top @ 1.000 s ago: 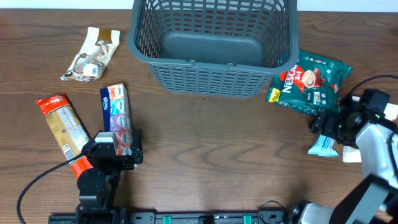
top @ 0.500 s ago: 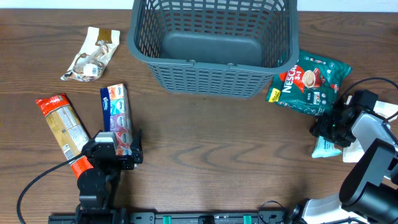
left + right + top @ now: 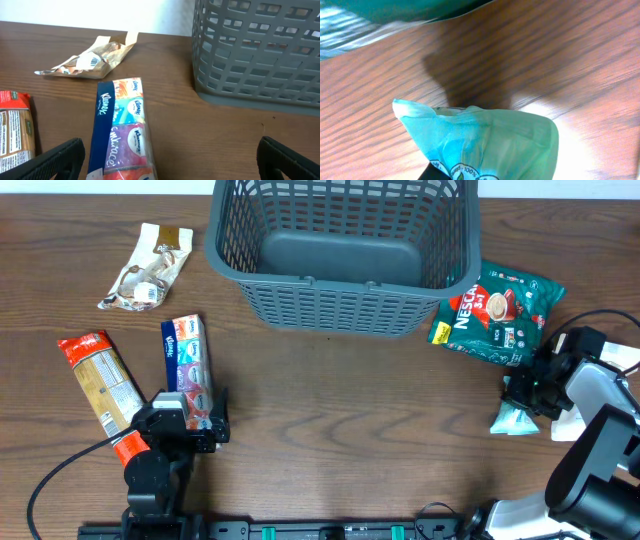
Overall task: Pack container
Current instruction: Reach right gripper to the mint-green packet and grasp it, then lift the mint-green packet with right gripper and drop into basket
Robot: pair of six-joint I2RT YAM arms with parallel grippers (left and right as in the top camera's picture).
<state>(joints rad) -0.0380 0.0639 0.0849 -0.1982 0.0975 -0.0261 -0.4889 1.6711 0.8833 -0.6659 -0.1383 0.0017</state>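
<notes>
Here teal packet point(image 3: 485, 140) masks right gripper point(image 3: 523, 397) jaws.

pale green packet point(image 3: 490, 142) | frame bottom, close-up | wooden table point(image 3: 580, 60) behind

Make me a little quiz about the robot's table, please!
1. True or false: the basket already has snacks inside it.
2. What lies right in front of the open left claw? A) Kleenex pack B) banana C) toy car
3. Fill the gap: the right claw grips a packet coloured pale ____.

Key: 1 false, its floor is bare. 2 A. 3 green.
</notes>
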